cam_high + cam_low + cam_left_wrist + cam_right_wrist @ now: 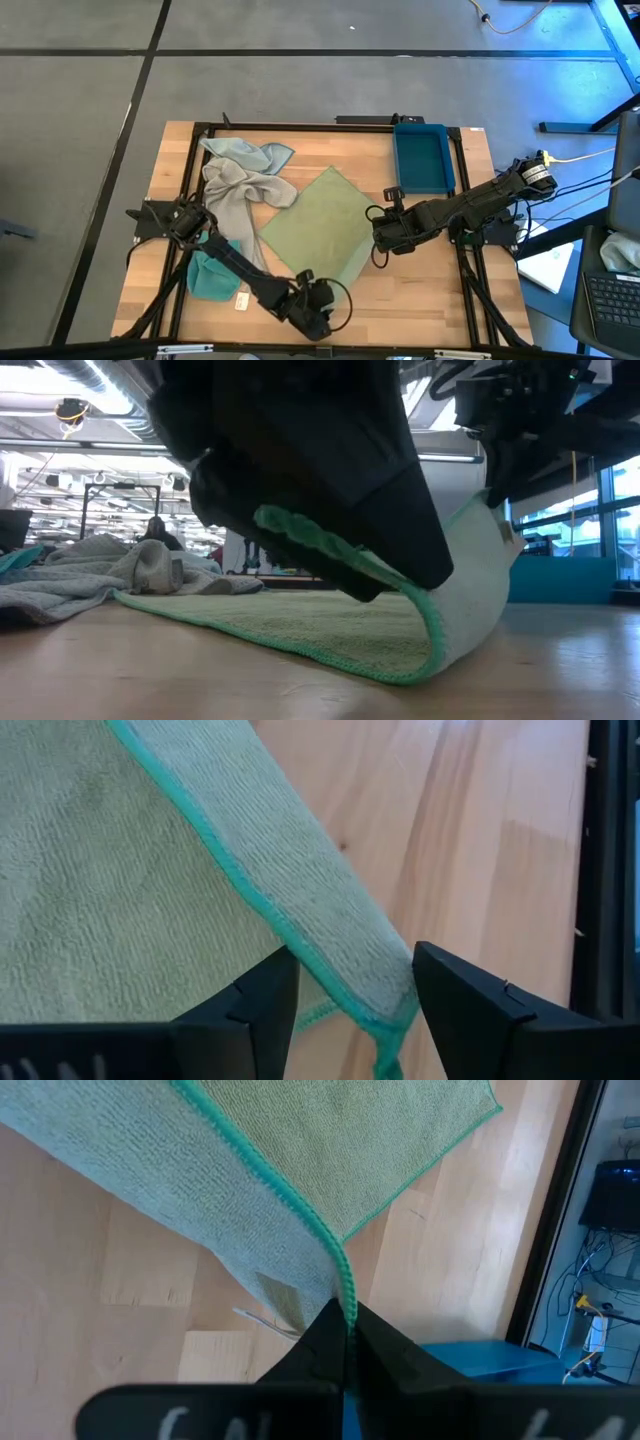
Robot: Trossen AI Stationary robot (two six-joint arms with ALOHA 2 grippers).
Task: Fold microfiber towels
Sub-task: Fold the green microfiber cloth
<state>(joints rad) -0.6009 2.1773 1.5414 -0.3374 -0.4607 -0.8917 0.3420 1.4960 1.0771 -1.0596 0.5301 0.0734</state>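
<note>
A pale green microfiber towel (318, 225) with a teal hem lies spread on the middle of the table. Its near corner and right corner are raised. My left gripper (304, 284) is at the near corner, and the towel is loose between its open fingers (355, 970). My right gripper (381, 228) is shut on the right corner (345, 1315). In the low view the towel (300, 625) curls up off the wood toward both grippers. A heap of grey and pale blue towels (243, 175) rests at the far left, and a teal towel (212, 276) lies at the near left. My left gripper has the green towel's near corner (372, 982) between its two fingers, which stand apart with the cloth loose in the gap. The fingers slant down from the near side. The corner is lifted and curls back over the flat part (330, 555). My right gripper pinches the towel's right corner on the teal hem (341, 1285) between its two shut fingers. It slants down from the table's right. The corner is lifted, and the cloth slopes from it down to the table, pale underside showing beside a small tag (281, 1294).
A rigid blue tray (421, 158) stands at the far right, just beyond my right arm. A small white tag or label (241, 300) lies on the wood near the teal towel. Bare wood shows at the near right. A black frame rims the table.
</note>
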